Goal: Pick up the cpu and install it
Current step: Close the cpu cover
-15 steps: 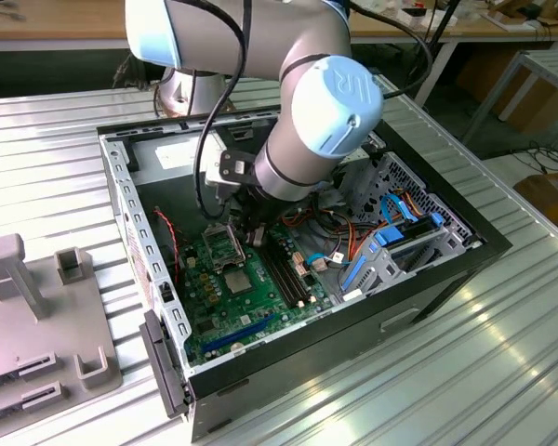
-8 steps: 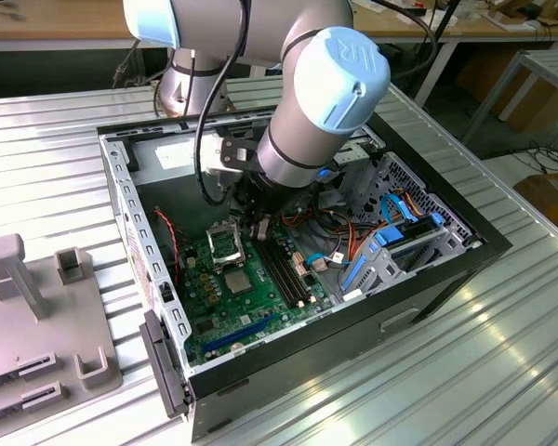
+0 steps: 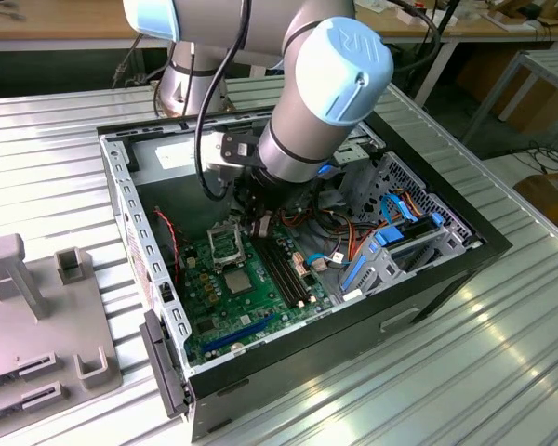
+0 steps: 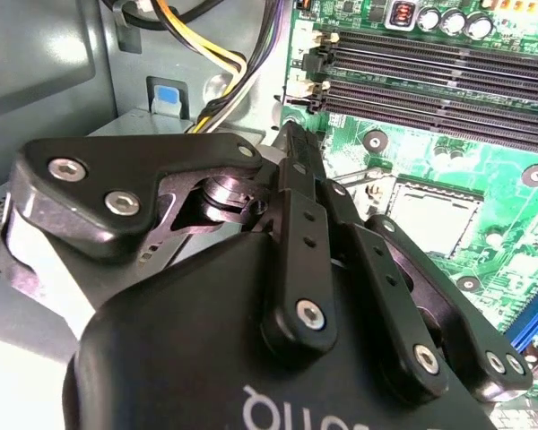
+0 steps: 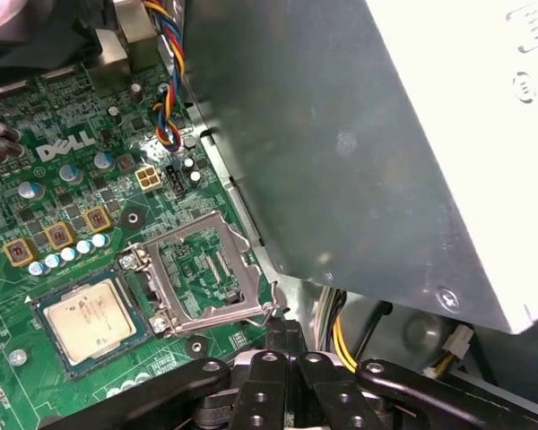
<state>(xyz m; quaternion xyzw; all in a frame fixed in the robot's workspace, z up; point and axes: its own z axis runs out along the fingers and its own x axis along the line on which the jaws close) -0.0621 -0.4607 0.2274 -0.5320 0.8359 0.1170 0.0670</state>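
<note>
The gripper beside the seated cpu

The arm is reaching steeply down into the open computer case, its fingers pressed together near the raised load plate. In the exterior view, the cpu is sitting in its socket at six o'clock from the gripper. The case is resting on a ribbed metal table, and wooden benches are standing at twelve o'clock.

**Arm bent down, fingertips closed**

The silver-grey jointed robot arm with pale blue caps reaches in from the exterior view's upper left, its wrist bent steeply downward. The black two-finger gripper points down. In both wrist views its black linkage fingers meet at the tips.
</note>
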